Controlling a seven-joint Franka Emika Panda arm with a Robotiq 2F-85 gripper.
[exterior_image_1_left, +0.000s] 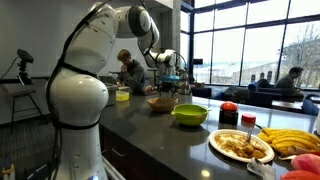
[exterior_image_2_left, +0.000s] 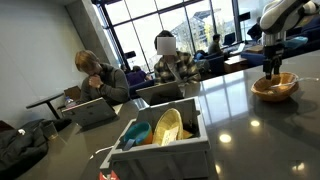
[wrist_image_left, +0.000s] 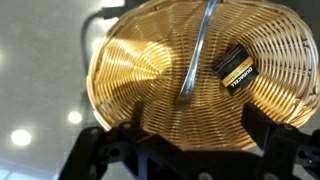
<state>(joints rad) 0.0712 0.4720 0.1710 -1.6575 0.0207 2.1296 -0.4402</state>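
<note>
A round golden wicker basket fills the wrist view. In it lie a metal utensil handle and a small black and gold pack. My gripper hangs directly above the basket, open, with its dark fingers spread over the near rim and nothing between them. In both exterior views the gripper hovers just over the basket, which sits on a dark counter.
On the counter stand a green bowl, a red-lidded jar, a plate of food and bananas. A grey crate holding a yellow dish stands in the foreground. People sit at tables by the windows.
</note>
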